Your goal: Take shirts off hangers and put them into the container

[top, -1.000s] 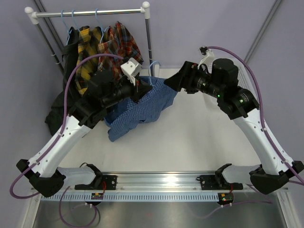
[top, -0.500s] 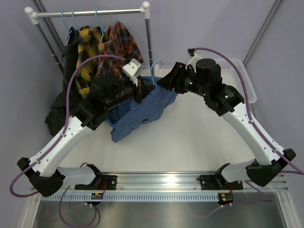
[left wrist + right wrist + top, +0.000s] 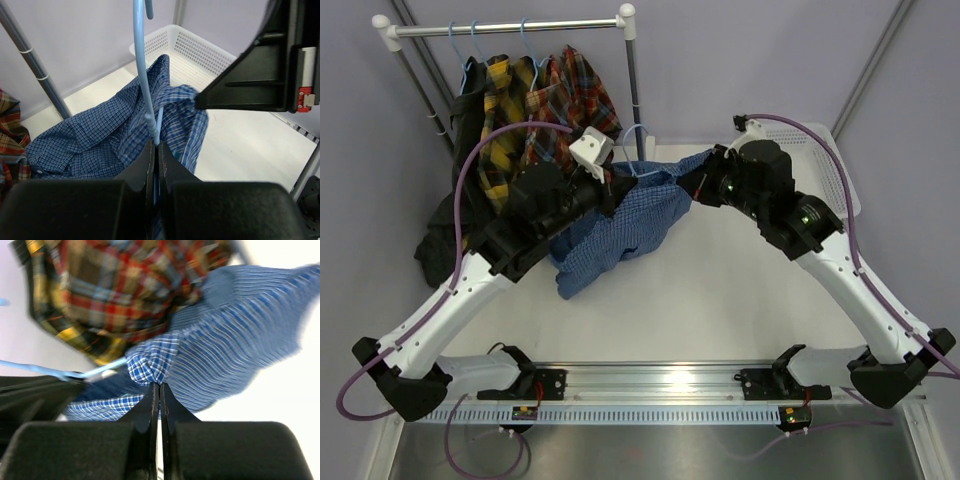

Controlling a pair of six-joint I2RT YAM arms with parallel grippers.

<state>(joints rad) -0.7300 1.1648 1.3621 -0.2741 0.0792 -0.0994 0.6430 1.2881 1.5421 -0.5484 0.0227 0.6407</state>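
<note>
The blue small-check shirt (image 3: 620,225) hangs over the table between my two arms, on a light-blue hanger (image 3: 636,140). My left gripper (image 3: 613,188) is shut on the hanger's wire (image 3: 141,75), just below its hook, with the shirt (image 3: 95,142) draped beneath. My right gripper (image 3: 698,185) is shut on a bunched fold of the shirt (image 3: 150,362) and holds it stretched to the right. The container (image 3: 842,175), a white mesh basket, stands at the back right behind the right arm and also shows in the left wrist view (image 3: 200,50).
A white-and-metal rail (image 3: 510,28) at the back left carries a black shirt (image 3: 460,130), a yellow-black plaid shirt (image 3: 505,115) and a red plaid shirt (image 3: 580,95) on hangers. The rail's post (image 3: 635,90) stands close behind the held hanger.
My right gripper reached in to the shirt, shut on its cloth and drew it rightward, so the cloth is now stretched. The left gripper stayed shut on the hanger.
</note>
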